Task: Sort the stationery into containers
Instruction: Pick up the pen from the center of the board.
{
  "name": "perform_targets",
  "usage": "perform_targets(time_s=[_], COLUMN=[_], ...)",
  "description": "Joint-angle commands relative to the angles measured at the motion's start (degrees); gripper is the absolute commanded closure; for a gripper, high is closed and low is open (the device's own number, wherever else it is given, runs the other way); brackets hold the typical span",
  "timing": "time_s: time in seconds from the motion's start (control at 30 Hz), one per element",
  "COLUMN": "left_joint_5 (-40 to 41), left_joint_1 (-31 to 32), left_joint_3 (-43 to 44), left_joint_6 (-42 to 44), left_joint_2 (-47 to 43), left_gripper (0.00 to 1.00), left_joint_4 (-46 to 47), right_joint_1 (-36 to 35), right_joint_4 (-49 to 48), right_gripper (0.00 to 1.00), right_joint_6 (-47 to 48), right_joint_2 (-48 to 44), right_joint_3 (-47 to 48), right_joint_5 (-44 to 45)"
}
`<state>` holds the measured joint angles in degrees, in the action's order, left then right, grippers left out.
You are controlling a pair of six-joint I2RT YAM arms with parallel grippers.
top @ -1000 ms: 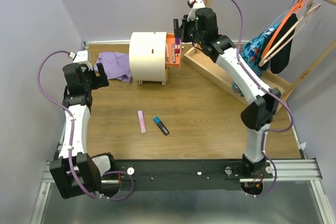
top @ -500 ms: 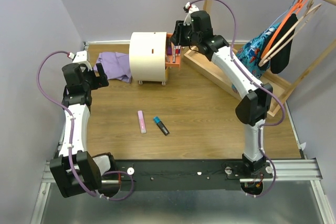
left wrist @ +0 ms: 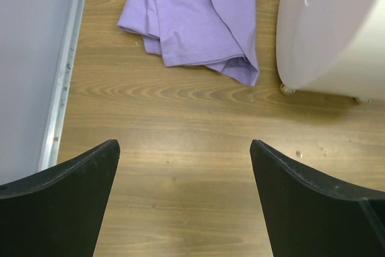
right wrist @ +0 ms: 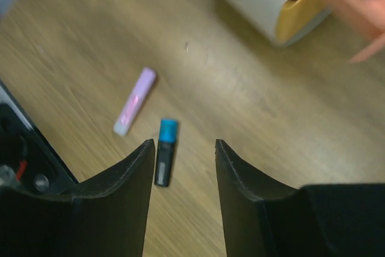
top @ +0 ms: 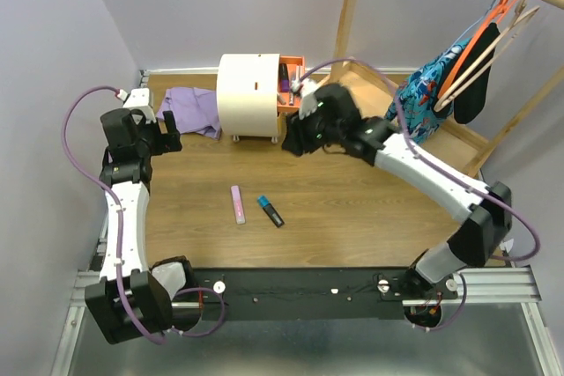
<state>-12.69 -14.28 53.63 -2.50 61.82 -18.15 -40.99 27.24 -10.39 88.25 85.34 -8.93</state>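
Observation:
The cream round-topped chest [top: 249,94] stands at the back with one orange drawer [top: 292,87] pulled out to its right, pens and a purple marker lying in it. On the wood lie a pink bar [top: 237,204] and a dark marker with a blue cap [top: 270,210]. My right gripper [top: 296,142] hangs open and empty in front of the drawer, above the table. In the right wrist view the marker [right wrist: 163,151] shows just inside the left finger, far below the right gripper [right wrist: 183,148], with the pink bar [right wrist: 135,101] beyond. My left gripper [left wrist: 184,148] is wide open over bare wood.
A crumpled purple cloth [top: 194,108] lies left of the chest, also seen as the cloth [left wrist: 192,16] ahead of the left gripper. A clothes rack with a wooden tray [top: 352,121], hangers and hanging clothes [top: 441,85] fills the back right. Walls close both sides.
The right gripper has opened and swung away from the orange drawer, down and toward the middle of the table. The left arm has barely moved.

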Motion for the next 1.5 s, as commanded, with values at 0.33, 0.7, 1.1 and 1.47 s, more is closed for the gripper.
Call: perform_targets(time_s=[0.33,0.7,1.1,1.47], left_joint_5=[0.03,-0.41,3.37,2.76], left_joint_1=[-0.31,-0.22,2.68,2.77], left_joint_3=[-2.04,-2.83,-1.51,-3.7], left_joint_6=[13.06,2.77,5.05,4.26], left_joint_2=[-10.84,-15.06,-16.91,-16.56], left_gripper=[0.01,0.01,0.01,0.01], left_joint_4=[-13.04,-17.09,-18.32,-16.65], right_joint_1=[-12.09,-17.81,-17.81,-18.77], right_joint_4=[-2.11,-0.17,-0.97,1.76], right_gripper=[0.36,0.34,0.35,0.74], right_joint_6=[-2.01,-0.24,-1.91,-2.18], right_joint_2=[15.1,23.19,28.2,32.34], right_joint_3=[-6.34,-2.01,-1.67,-1.66], right_joint_5=[7.79,8.49,10.42,15.78])
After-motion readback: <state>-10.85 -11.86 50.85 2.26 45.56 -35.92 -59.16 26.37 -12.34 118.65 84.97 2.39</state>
